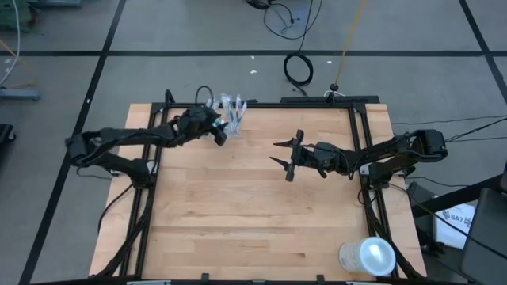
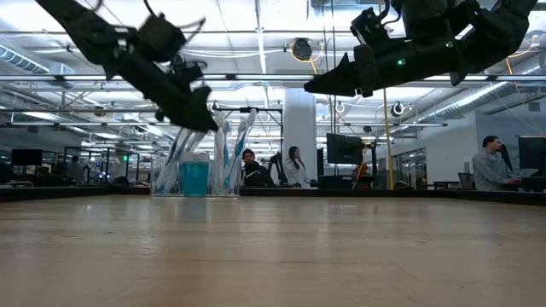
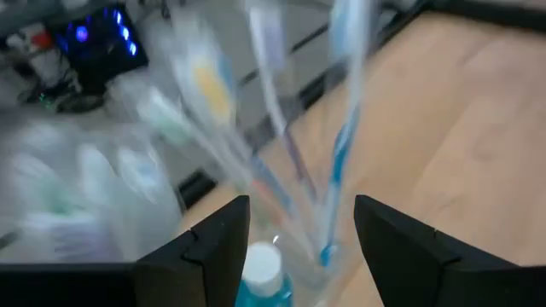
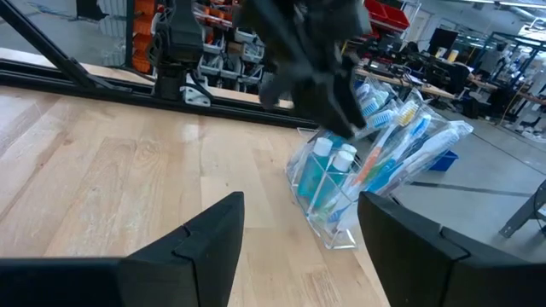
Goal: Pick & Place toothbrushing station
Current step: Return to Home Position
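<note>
The toothbrushing station [image 1: 232,111] stands upright on the table near its far edge, left of the middle. It is a clear cup [image 2: 194,179] holding several blue-and-white toothbrushes [image 4: 401,145] and teal, white-capped bottles. My left gripper [image 1: 220,133] hovers open just above and on the near-left side of the cup. In its wrist view the fingers [image 3: 213,247] stand on either side of the brushes [image 3: 341,145] and a bottle's cap [image 3: 260,264] without touching. My right gripper [image 1: 279,153] waits open above the table's middle, pointing at the station.
A large whitish translucent cylinder [image 1: 368,256] stands at the table's near right corner. Black frame rails [image 1: 317,104] run along the far and side edges. Bare wood [image 1: 238,214] fills the middle and near part. People [image 2: 294,166] sit in the room beyond the table.
</note>
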Action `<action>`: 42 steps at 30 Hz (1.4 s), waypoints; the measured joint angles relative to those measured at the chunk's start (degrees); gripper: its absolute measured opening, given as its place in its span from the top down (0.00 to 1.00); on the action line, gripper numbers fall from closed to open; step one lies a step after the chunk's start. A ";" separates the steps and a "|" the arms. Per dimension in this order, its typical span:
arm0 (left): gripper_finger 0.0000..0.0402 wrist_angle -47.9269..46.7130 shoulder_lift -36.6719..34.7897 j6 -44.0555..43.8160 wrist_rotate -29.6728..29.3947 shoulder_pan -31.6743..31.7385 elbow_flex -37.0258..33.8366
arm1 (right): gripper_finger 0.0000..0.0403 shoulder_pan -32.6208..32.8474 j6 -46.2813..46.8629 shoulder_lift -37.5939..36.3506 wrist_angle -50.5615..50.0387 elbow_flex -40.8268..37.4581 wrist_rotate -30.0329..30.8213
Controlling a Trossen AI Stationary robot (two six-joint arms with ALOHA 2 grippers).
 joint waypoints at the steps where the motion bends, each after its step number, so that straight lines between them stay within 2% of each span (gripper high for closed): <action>1: 0.46 -0.93 -2.18 0.00 0.09 -0.36 -0.03 | 0.44 0.00 0.13 0.00 0.02 0.00 0.00; 7: 0.52 -12.23 -16.58 1.69 0.07 -3.21 -0.01 | 0.45 1.48 0.25 -2.58 -2.02 -0.07 -2.95; 10: 0.56 -18.42 -24.37 1.48 0.00 -4.31 0.00 | 0.50 2.77 -1.16 -7.12 -7.75 -0.07 -1.42; 14: 0.64 -24.65 -33.74 1.46 1.61 -7.03 -0.10 | 0.64 3.99 0.73 -15.61 -17.48 -0.07 0.06; 19: 0.75 -23.51 -44.91 1.80 2.82 -11.68 -4.88 | 0.87 5.83 5.08 -27.62 -30.61 -0.07 -0.05; 22: 0.81 -22.54 -51.41 3.99 3.45 -13.81 -8.99 | 0.98 7.53 4.60 -34.03 -31.95 -3.19 -0.21; 27: 0.89 -21.73 -60.63 5.18 6.50 -16.95 -13.77 | 0.96 8.79 5.45 -45.88 -31.11 -13.20 -0.20; 29: 0.93 -21.81 -63.52 3.84 6.66 -18.23 -14.63 | 0.95 8.76 6.57 -51.11 -31.13 -16.93 -0.17; 33: 0.99 -24.95 -68.65 3.93 10.75 -20.84 -14.83 | 0.98 8.74 7.14 -62.18 -30.33 -21.62 -1.35; 36: 0.97 -27.33 -72.24 6.75 13.39 -22.78 -14.85 | 1.00 8.76 8.16 -68.66 -32.24 -24.00 -7.54; 39: 0.94 -28.65 -74.17 8.62 13.49 -24.30 -15.10 | 0.99 8.76 7.56 -73.48 -36.19 -25.60 -13.53; 42: 0.94 -30.85 -74.07 10.33 13.49 -25.13 -15.60 | 0.99 8.76 7.20 -76.98 -37.49 -26.63 -13.45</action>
